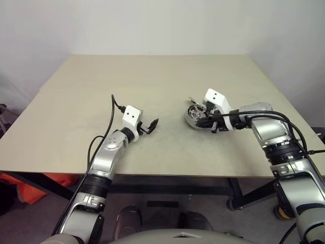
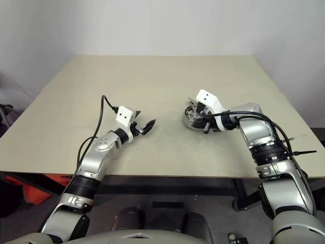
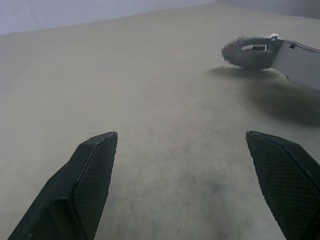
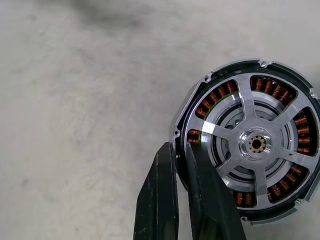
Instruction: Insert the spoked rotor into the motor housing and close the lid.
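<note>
On the desk (image 1: 76,101) I saw the motor housing (image 4: 248,143) with the spoked rotor (image 4: 256,144) seated inside its copper windings, my right tool (image 4: 182,152) pinched narrow over the housing's rim, while my left tool (image 3: 182,142) hung spread wide and empty, well apart.

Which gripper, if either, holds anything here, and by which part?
The right gripper pinches the motor housing by its rim wall. The left gripper is open and holds nothing.
</note>
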Action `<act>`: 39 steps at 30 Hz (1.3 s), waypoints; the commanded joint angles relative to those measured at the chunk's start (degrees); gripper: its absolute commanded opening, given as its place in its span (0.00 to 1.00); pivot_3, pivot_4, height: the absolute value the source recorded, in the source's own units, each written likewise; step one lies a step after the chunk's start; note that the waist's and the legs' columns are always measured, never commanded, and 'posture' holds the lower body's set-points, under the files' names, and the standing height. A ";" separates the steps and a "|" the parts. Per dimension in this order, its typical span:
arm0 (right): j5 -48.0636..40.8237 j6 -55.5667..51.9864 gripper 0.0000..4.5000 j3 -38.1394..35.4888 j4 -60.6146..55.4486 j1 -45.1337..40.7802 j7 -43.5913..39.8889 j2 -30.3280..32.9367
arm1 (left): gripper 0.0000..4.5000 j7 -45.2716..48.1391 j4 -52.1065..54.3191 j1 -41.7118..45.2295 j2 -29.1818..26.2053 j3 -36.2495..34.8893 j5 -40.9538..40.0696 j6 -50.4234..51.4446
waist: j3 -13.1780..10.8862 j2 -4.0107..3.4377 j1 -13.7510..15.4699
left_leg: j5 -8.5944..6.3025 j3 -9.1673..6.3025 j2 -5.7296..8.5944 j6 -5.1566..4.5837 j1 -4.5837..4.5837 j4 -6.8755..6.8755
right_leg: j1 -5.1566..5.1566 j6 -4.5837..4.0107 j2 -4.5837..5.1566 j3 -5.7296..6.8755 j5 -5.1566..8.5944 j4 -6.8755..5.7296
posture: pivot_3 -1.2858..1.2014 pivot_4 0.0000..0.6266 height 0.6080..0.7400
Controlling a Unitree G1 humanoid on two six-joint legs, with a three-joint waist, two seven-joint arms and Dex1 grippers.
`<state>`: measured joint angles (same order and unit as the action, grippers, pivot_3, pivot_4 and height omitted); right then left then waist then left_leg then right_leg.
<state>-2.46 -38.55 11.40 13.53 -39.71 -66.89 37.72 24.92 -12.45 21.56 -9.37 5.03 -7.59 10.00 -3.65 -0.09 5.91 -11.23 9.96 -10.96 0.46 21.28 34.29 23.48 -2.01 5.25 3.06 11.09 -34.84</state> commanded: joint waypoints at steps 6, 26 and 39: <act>-9.98 -30.35 0.00 -8.57 -10.84 -5.68 10.06 -5.55 | 0.96 -0.03 2.80 -0.17 -0.70 -0.34 0.30 -0.40 | 0.00 -0.01 -0.37 | 0.13 -0.03 -0.05 0.23 -0.13 -0.12 | -0.03 0.00 -0.08 0.00 0.00 -0.02 | 0.52 0.00 1.00; -15.03 -53.95 0.00 -27.22 -5.43 -11.50 43.48 -32.46 | 0.96 -2.81 7.70 -4.85 -2.28 -1.09 1.10 0.61 | -0.02 -0.05 -0.56 | 0.70 -0.13 0.04 1.24 -0.47 -0.75 | -0.06 0.37 -0.09 -0.03 0.21 0.01 | 0.52 0.00 1.00; -11.10 -52.08 0.00 -39.40 3.05 -17.85 58.02 -47.45 | 0.96 -4.02 10.84 -7.01 -3.48 -1.94 1.61 2.06 | -0.02 -0.05 -1.79 | 1.15 -0.15 -0.14 2.00 -1.03 -1.66 | -0.06 0.23 -0.46 -0.14 0.32 0.03 | 0.52 0.00 1.00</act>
<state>-12.48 -91.22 -26.86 15.88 -55.84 -9.95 -6.92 21.29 -4.33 14.35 -12.28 4.04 -6.26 12.02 -3.68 -0.14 4.11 -10.08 9.81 -11.09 2.45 20.25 32.63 23.42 -1.79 4.79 2.92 11.41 -34.80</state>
